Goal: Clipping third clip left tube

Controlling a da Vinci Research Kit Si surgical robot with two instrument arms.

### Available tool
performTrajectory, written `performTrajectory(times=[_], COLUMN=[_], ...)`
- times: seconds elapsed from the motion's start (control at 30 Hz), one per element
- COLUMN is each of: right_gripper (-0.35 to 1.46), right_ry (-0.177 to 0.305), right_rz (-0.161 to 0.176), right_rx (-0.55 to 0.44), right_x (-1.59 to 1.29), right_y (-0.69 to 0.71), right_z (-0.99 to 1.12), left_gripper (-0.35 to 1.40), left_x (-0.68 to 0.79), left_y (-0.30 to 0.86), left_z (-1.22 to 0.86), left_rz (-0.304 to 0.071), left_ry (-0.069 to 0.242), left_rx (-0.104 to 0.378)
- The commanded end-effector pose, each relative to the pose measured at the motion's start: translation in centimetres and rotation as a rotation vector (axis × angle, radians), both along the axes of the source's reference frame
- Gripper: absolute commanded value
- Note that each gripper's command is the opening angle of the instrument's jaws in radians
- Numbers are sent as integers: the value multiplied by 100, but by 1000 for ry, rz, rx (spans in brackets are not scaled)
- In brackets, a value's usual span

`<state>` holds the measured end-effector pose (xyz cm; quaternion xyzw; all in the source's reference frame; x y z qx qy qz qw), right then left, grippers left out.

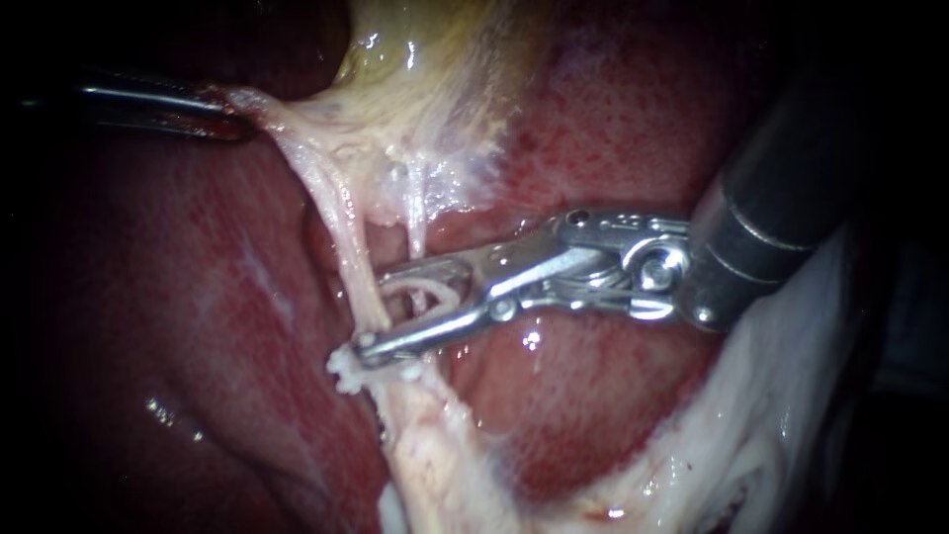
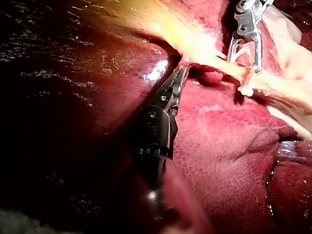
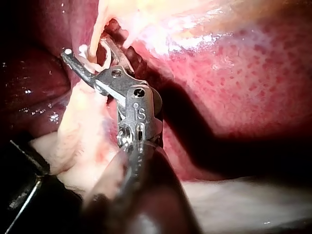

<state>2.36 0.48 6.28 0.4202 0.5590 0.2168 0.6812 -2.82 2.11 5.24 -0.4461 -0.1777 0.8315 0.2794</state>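
Endoscope view: my left instrument (image 1: 232, 124) enters from the left, its jaws clamped on pale tissue (image 1: 287, 124) below the gallbladder (image 1: 425, 49); the tissue is taut. My right instrument (image 1: 374, 314) enters from the right. Its jaws stand apart and hold an open white clip (image 1: 430, 292) between them. The left tube (image 1: 346, 227) crosses between the jaw tips. A closed clip (image 1: 346, 374) sits on that tube just nearer than the jaws. A thinner tube (image 1: 417, 213) lies to the right, over the liver (image 1: 613, 148).

Left wrist view: my left instrument (image 2: 184, 68) grips the pale tissue (image 2: 187, 57). Ahead of it, my right instrument (image 2: 243, 66) straddles the left tube (image 2: 217, 59), with the closed clip (image 2: 246, 90) beside its jaws.

Right wrist view: my right instrument (image 3: 85, 47) has its jaws apart, the white clip (image 3: 100, 61) seated between them. The left tube (image 3: 95, 29) passes between the tips.
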Motion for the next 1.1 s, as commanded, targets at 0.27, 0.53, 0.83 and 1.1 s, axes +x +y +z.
performTrajectory(times=[0.27, 0.53, 0.83, 1.1], right_gripper=[49, 49, 45, 25], right_ry=[28, 56, 65, 64], right_rz=[25, 40, 45, 49], right_rx=[19, 33, 48, 52], right_x=[18, 27, 30, 25], right_y=[-1, 0, 9, 12], right_z=[-7, -30, -56, -63], left_gripper=[-35, -35, -35, -35], left_x=[-1, -1, -1, -1], left_y=[0, 0, 0, 0], left_z=[0, 1, 1, 1], left_rz=[0, -1, -1, -1], left_ry=[0, 0, 0, 1], left_rx=[0, 0, 0, -1])
